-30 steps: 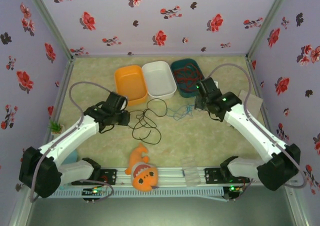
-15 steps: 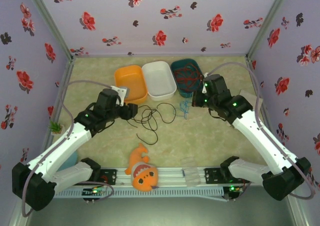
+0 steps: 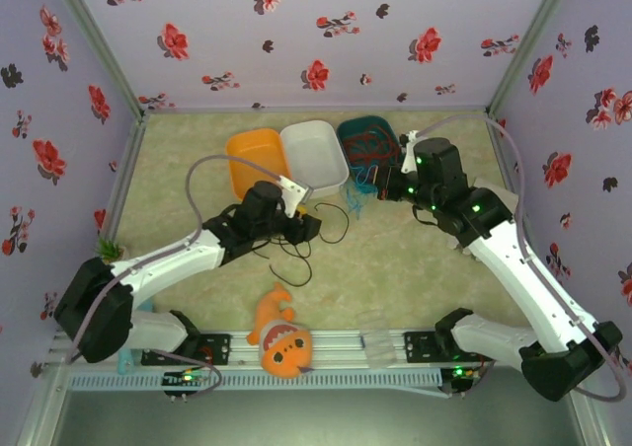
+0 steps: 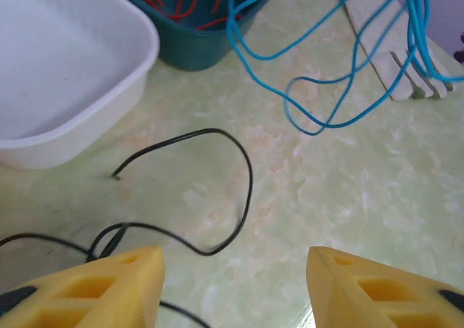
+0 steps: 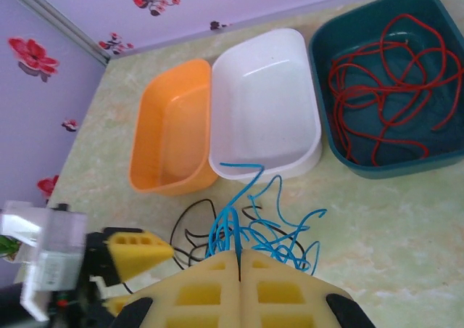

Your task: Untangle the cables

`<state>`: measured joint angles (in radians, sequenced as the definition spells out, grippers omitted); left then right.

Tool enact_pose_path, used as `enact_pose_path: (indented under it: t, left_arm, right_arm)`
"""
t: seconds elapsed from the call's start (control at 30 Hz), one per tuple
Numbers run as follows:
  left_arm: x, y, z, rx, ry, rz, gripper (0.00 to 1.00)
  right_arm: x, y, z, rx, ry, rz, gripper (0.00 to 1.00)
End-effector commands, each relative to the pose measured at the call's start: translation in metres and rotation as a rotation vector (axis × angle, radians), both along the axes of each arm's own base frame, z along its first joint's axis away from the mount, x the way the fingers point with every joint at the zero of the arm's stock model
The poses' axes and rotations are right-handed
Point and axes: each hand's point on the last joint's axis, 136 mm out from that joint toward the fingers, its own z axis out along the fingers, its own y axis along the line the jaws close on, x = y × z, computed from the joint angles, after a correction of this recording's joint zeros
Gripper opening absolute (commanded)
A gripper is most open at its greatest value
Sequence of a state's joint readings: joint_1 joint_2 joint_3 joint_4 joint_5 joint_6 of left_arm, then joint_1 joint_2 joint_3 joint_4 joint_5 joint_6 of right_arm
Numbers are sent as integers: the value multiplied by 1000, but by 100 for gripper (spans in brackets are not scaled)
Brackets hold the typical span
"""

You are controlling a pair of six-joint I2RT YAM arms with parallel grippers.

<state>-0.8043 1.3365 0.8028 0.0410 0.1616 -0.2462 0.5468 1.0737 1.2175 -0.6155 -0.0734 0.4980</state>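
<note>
Purple walls (image 3: 296, 32) printed with red and black flowers close in a pale green marbled table (image 3: 425, 268). Seen from above, three bins stand side by side toward 12 o'clock: an orange bin (image 3: 259, 165), a white bin (image 3: 314, 156) and a teal bin (image 3: 367, 150) at about 1 o'clock.

The right gripper (image 5: 239, 255) has its fingers pressed together on the blue cable (image 5: 246, 226), pinching a bunch of strands whose loops hang loose in front of the white bin. From above, this gripper (image 3: 387, 191) sits just beside the teal bin's near edge.

The left gripper (image 4: 233, 254) stands with its jaws spread over the black cable (image 4: 239, 168), which lies in loose curves on the table at the centre. One strand runs close by its left finger; whether it touches I cannot tell.

The red cable (image 5: 384, 88) lies coiled inside the teal bin.

An orange fish toy (image 3: 281, 339) rests at 6 o'clock by the arm bases, and a small green plant (image 3: 109, 251) sits at 9 o'clock against the wall.
</note>
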Motion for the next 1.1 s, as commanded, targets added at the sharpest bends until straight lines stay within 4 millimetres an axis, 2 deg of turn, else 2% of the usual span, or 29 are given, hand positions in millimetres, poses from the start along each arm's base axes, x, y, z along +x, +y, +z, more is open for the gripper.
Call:
enact_pose_path:
  t: [0.0, 0.07, 0.17, 0.37, 0.6, 1.07]
  left_arm:
    - [10, -21, 26, -76, -142, -56, 57]
    - [16, -25, 31, -79, -184, -58, 64]
    - [26, -29, 35, -64, -202, -39, 68]
    - [51, -22, 43, -154, -106, 69, 64]
    - [39, -36, 61, -274, -51, -48, 62]
    - [49, -54, 48, -272, 4, -104, 61]
  right_arm:
    - [-2, 6, 32, 73, -72, 29, 0]
    - [-3, 7, 35, 82, -77, 33, 0]
    - [-4, 8, 41, 96, -93, 41, 0]
    - [-5, 11, 49, 117, -115, 57, 0]
    - [-1, 15, 51, 133, -122, 64, 0]
    - [-1, 24, 59, 176, -131, 103, 0]
